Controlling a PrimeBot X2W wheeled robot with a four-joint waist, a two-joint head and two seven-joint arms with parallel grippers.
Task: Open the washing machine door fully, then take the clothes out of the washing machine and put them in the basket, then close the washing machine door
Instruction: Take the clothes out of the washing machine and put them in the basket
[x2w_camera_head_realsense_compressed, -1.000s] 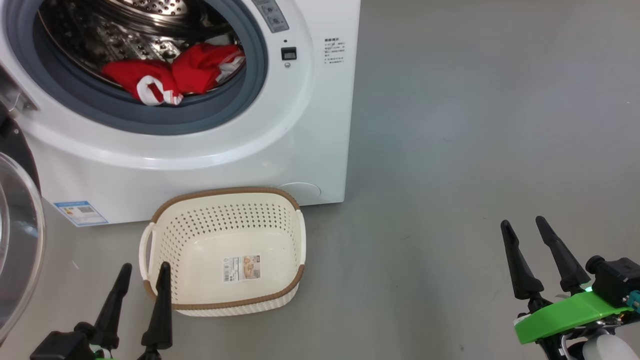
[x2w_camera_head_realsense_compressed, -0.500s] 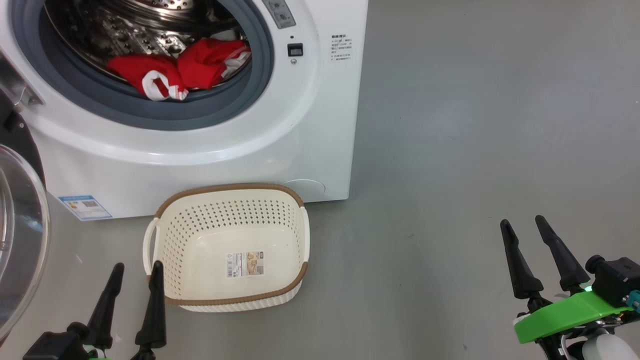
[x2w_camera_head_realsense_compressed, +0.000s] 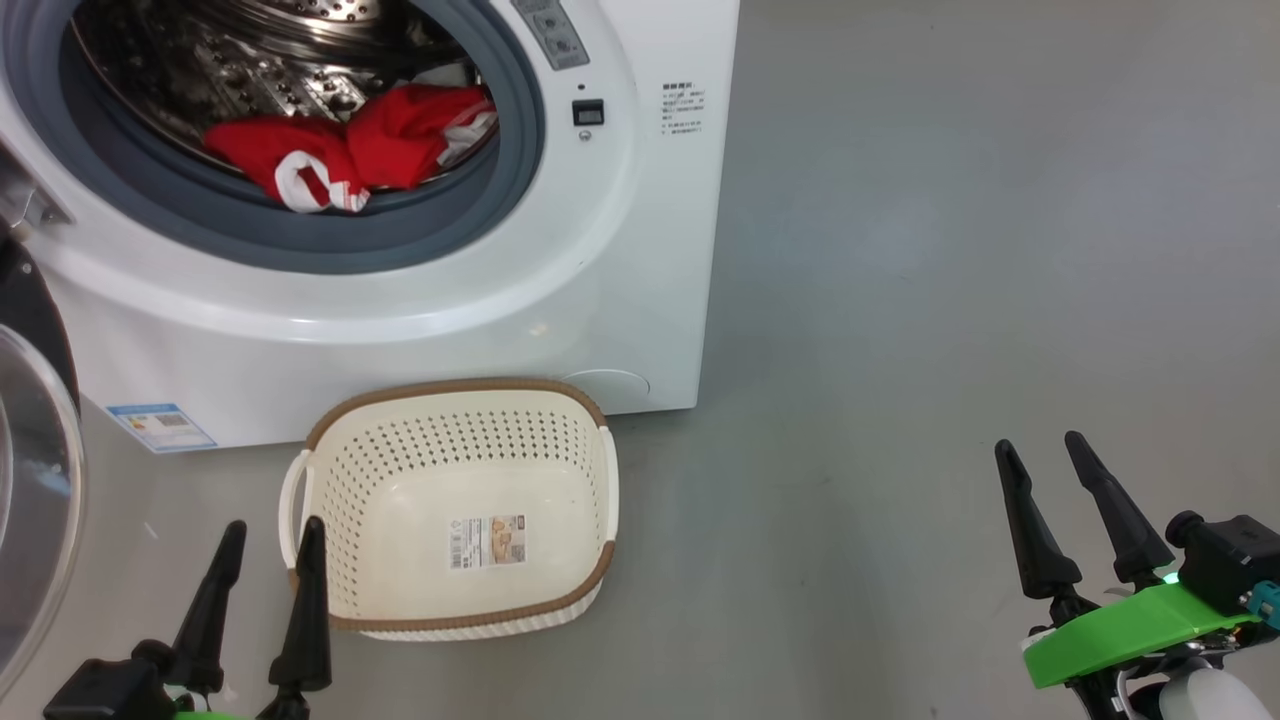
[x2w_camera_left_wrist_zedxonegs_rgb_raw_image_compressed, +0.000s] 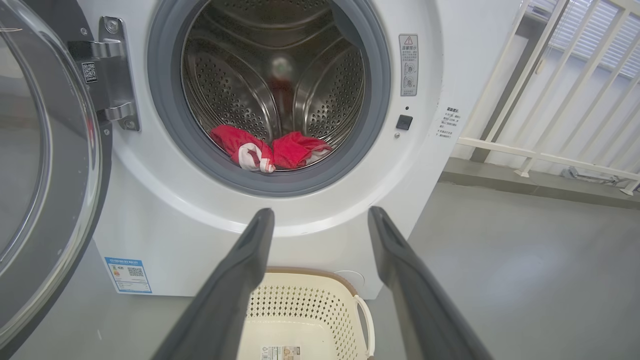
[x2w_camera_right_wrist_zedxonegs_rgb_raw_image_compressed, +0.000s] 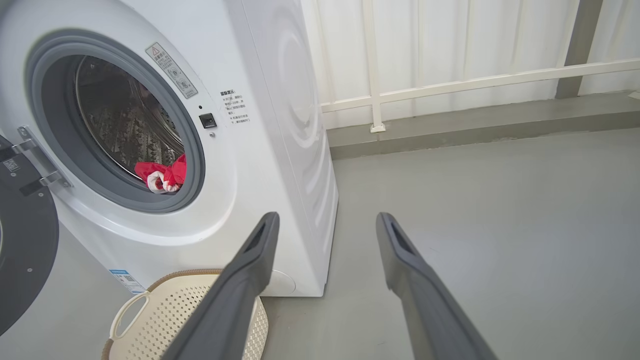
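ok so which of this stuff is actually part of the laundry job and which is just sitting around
Part of the job:
washing machine
washing machine door, swung open
clothes, inside the machine
basket, no clothes in it yet
left claw and right claw, both open

Just around:
white railing
blue label
grey floor

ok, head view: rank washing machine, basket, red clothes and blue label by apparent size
1. washing machine, cropped by the frame, still largest
2. basket
3. red clothes, farther from the camera than the basket, so part of that gap may be nearness
4. blue label
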